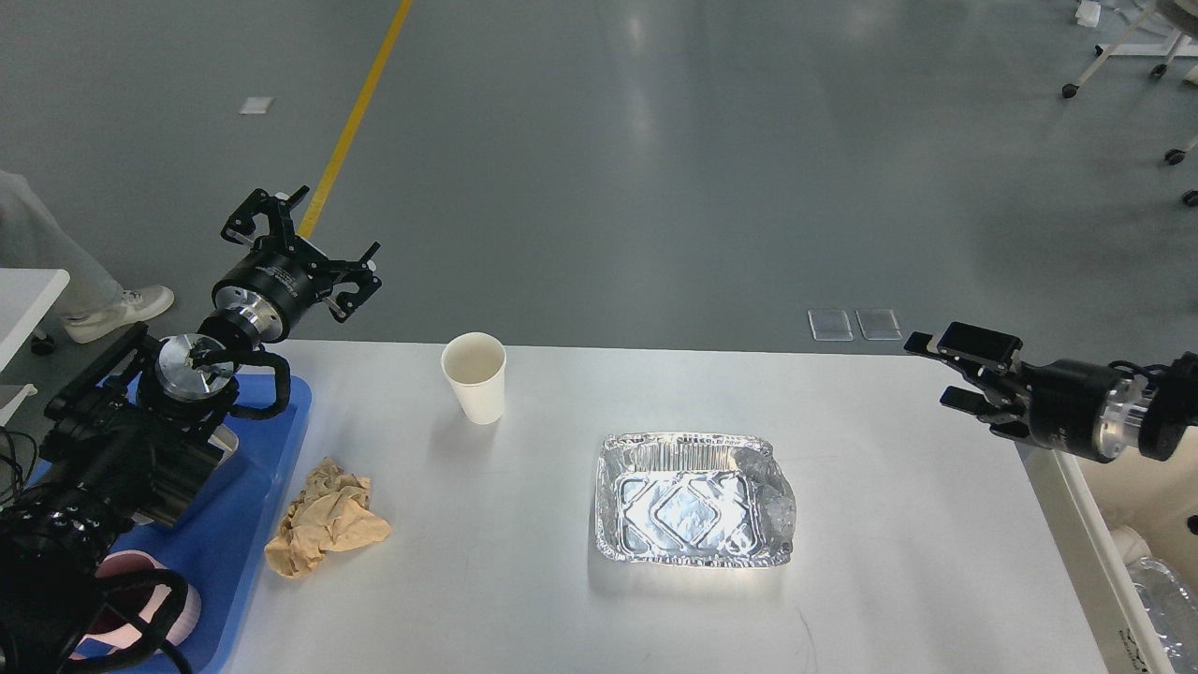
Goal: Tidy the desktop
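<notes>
The white desktop fills the lower half of the head view. On it stand a white paper cup, a crumpled tan paper and a silver foil tray. My left gripper is open and empty, held above the desktop's far left corner, left of the cup. My right gripper is open and empty, pointing left over the desktop's right edge, right of the foil tray.
A blue tray sits on the left edge, holding a pink cup partly hidden by my left arm. A cream-white bin with clear plastic inside stands past the right edge. A person's shoe is on the floor at left.
</notes>
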Robot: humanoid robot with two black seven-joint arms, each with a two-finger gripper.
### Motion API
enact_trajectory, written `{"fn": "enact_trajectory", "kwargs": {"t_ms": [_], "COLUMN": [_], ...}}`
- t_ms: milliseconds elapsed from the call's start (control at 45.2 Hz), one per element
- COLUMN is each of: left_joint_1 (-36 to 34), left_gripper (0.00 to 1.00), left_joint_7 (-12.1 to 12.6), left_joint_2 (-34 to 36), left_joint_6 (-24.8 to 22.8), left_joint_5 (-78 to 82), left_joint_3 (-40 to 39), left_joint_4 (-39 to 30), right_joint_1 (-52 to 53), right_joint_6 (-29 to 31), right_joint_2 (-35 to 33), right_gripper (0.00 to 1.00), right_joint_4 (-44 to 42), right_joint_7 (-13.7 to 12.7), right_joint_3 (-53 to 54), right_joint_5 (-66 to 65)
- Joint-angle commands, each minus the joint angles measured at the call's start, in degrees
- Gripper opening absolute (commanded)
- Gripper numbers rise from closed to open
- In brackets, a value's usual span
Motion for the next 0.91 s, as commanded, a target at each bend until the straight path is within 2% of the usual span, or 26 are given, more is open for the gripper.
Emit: {"fn": "enact_trajectory", "kwargs": {"t_ms": [0,44,66,177,310,399,664,886], "left_joint_1": [0.19,0.28,0.28,0.37,0.63,0.63,0.72,0.81], "left_gripper": [0.97,0.97,0.97,0.97,0.97,0.97,0.97,0.97], "left_joint_7": [0.07,0.07,-0.46,-0.9,-2.92,-3.27,-2.57,-2.48], "left_joint_2": [-0.09,-0.09,-0.09,0.08,-0.09,-0.09,-0.09,0.44], "left_joint_6": [0.27,0.27,0.27,0.18,-0.43,-0.78,-3.59,-4.04], "left_joint_5": [0.09,0.18,0.27,0.44,0.62,0.53,0.36,0.18], "left_joint_3": [0.46,0.55,0.81,0.99,1.08,0.73,0.29,0.2], "left_joint_4": [0.03,0.03,0.03,0.12,0.11,0.03,-0.24,-0.24], "right_joint_1": [-0.01,-0.01,0.16,0.69,2.79,7.7,19.67,19.76], "right_joint_6": [0.42,0.42,0.42,0.51,2.26,7.17,17.29,18.0], "right_joint_2": [-12.0,-13.78,-18.3,-25.72,-30.38,-33.72,-37.59,-37.16], "right_gripper": [1.0,1.0,1.0,1.0,1.0,1.0,1.0,1.0], "right_joint_4": [12.89,14.58,18.84,24.77,24.95,25.04,24.95,24.86], "right_joint_7": [-0.01,-0.01,-0.01,0.08,1.83,3.15,3.15,2.71], "right_joint_3": [0.31,0.4,0.74,1.1,1.45,1.45,1.45,0.75], "right_joint_5": [-3.97,-4.68,-6.77,-10.48,-12.68,-13.21,-13.21,-13.82]}}
